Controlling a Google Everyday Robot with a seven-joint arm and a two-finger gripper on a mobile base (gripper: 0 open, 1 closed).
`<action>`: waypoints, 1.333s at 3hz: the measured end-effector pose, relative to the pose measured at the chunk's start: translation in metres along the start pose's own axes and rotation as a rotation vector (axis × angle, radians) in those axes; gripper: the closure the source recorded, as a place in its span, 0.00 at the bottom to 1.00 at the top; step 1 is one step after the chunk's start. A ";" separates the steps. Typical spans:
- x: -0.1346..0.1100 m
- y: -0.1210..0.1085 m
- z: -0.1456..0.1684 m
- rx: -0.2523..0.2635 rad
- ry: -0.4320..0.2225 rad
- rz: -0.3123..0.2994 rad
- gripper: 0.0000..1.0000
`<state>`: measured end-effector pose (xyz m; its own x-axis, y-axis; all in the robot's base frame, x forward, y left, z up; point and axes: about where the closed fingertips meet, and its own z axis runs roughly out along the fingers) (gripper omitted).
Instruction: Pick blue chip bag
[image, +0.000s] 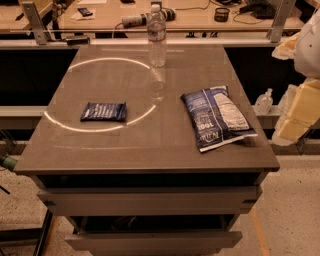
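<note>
The blue chip bag (217, 117) lies flat on the right half of the grey table (150, 150), near the right edge. It is dark blue and puffy, with a big white printed panel facing up. My gripper (298, 111) shows as cream and white parts at the right edge of the view. It is off the table, to the right of the bag, and apart from it. Nothing shows in it.
A small flat dark-blue packet (104, 111) lies on the left half of the table. A clear water bottle (156, 36) stands at the back middle. A small clear bottle (263, 101) stands beyond the right edge. A cluttered desk runs behind the table, and open drawers sit below its front.
</note>
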<state>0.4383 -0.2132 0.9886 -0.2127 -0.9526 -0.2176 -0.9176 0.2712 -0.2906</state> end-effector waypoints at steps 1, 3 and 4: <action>0.000 0.000 0.000 0.000 0.000 0.000 0.00; 0.003 -0.026 0.017 -0.009 -0.159 0.361 0.00; -0.004 -0.039 0.039 -0.074 -0.234 0.568 0.00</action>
<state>0.4877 -0.2145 0.9641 -0.6032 -0.6047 -0.5201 -0.7053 0.7089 -0.0062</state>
